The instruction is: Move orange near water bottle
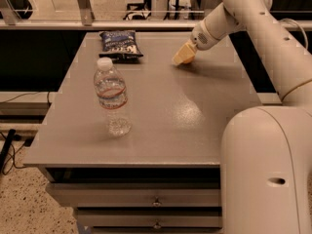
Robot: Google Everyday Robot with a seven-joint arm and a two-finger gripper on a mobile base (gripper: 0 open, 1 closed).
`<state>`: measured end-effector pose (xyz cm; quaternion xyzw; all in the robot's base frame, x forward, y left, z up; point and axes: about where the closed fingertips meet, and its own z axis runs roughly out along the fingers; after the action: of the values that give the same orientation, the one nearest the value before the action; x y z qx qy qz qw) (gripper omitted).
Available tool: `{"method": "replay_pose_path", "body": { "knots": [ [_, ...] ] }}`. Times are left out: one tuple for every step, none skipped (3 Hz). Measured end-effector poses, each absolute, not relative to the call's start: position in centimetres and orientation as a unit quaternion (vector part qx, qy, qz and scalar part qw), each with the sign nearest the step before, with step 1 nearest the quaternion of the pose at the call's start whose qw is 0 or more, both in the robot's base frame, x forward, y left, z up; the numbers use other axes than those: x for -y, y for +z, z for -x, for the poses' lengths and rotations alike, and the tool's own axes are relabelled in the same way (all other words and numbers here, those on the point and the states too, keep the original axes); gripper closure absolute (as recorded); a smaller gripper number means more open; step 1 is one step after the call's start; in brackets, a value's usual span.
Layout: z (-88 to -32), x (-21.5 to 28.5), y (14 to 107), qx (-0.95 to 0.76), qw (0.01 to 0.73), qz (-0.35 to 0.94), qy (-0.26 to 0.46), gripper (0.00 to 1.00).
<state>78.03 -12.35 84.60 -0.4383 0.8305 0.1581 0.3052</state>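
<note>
The water bottle (112, 97) is clear ribbed plastic with a white cap and a red label band. It stands upright on the left half of the grey table (195, 130). My gripper (182, 56) hangs low over the far middle of the table, to the right of the chip bag and well behind and to the right of the bottle. The orange shows on the table just under my gripper's fingers, partly hidden by them.
A dark blue chip bag (120, 44) lies at the table's far left. My white arm (253, 18) reaches in from the right, and my base (265, 174) fills the lower right. Drawers (156, 201) sit under the table's front edge.
</note>
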Motion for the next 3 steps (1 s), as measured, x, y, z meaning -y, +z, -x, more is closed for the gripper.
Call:
{"method": "replay_pose_path", "body": {
  "knots": [
    [-76.8,12.5,87.0,-0.815,0.324,0.451,0.165,0.80],
    [-74.2,12.2,89.3,-0.795,0.325,0.474,0.196,1.00],
    [-68.7,12.3,90.2,-0.757,0.305,0.519,0.253,1.00]
  ]
}}
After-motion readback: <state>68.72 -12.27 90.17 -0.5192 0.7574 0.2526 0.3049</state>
